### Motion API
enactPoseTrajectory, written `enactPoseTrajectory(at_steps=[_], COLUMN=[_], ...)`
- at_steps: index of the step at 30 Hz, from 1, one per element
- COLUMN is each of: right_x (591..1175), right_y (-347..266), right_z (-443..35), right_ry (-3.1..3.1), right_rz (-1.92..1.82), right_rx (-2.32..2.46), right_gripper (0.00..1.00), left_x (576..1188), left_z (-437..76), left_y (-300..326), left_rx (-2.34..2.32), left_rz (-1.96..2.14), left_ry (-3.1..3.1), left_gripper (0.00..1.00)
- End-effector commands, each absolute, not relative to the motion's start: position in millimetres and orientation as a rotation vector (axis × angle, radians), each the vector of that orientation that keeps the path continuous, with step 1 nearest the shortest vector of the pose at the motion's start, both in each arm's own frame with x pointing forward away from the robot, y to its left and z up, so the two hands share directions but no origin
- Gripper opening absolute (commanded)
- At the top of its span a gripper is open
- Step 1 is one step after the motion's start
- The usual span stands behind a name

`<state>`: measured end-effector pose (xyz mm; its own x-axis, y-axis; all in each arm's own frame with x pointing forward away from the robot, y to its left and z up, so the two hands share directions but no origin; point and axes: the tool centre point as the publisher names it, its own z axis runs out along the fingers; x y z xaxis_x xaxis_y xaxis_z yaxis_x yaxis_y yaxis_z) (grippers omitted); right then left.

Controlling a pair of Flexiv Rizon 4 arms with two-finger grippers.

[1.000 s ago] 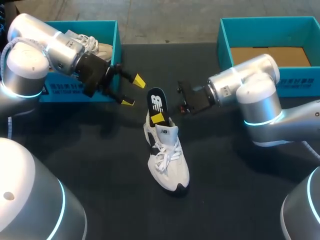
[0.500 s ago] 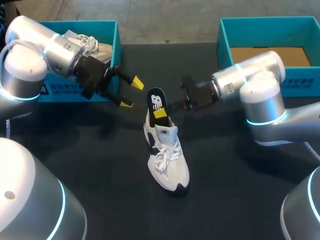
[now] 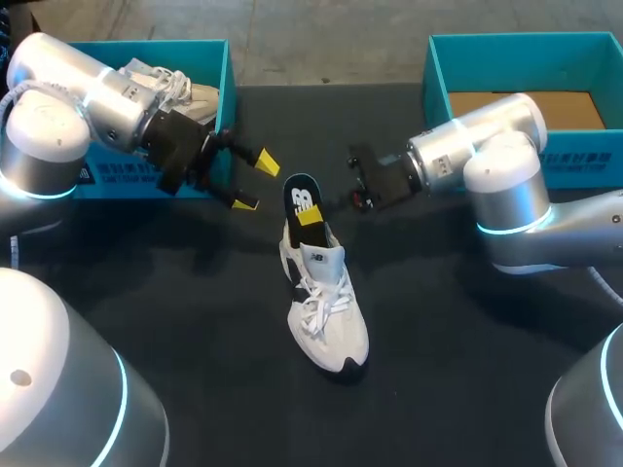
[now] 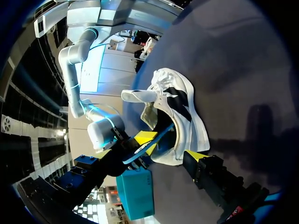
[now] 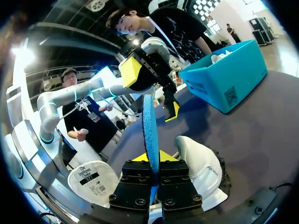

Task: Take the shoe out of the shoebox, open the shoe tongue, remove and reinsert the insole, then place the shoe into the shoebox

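The right gripper (image 3: 309,216) is clenching the insole (image 3: 302,197), one yellow tip pressing on each face just above the shoe's opening. In the right wrist view the insole (image 5: 149,126) is standing edge-on between the fingers, thin and slightly curved, showing a rough blue underside. From above, its top face is looking black with white print and a rounded end, and it is rising out of the heel of the shoe (image 3: 329,311) a little above the frame's centre.

The shoe is lying on its sole in the middle of the frame, toe pointing to the lower right. It is a white trainer with loose white laces, dark side panels and a black outsole edge. In the left wrist view the shoe (image 4: 182,112) is lying ahead of the fingers, its tongue pulled forward.

The left gripper (image 3: 255,181) is hanging released, its fingers spread wide, just left of the insole and touching nothing.

Behind it, at the upper left, a teal shoebox (image 3: 227,68) is holding a second pale shoe (image 3: 180,88). At the upper right an open teal box (image 3: 438,78) is showing a brown cardboard floor. Everything is resting on a matte black table (image 3: 467,370).
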<state>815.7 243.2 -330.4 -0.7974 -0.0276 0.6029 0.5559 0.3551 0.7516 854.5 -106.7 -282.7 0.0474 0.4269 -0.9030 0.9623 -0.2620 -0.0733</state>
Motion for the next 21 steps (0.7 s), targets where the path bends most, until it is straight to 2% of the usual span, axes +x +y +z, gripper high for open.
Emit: enactPoseTrajectory(at_steps=[1,21], right_x=[813,789], right_y=[244,245], right_z=[-339,-349], right_ry=[-2.074,-2.03], right_rz=[-1.459,-1.345], right_rx=[-0.458,-0.478], right_gripper=[0.0,0.0], left_x=[853,854], left_z=[-283,-283], left_y=[-107,-109], left_rx=[1.748,1.748], left_rz=[-1.174,-1.182], left_ry=[1.403,1.399], left_gripper=[1.0,1.0])
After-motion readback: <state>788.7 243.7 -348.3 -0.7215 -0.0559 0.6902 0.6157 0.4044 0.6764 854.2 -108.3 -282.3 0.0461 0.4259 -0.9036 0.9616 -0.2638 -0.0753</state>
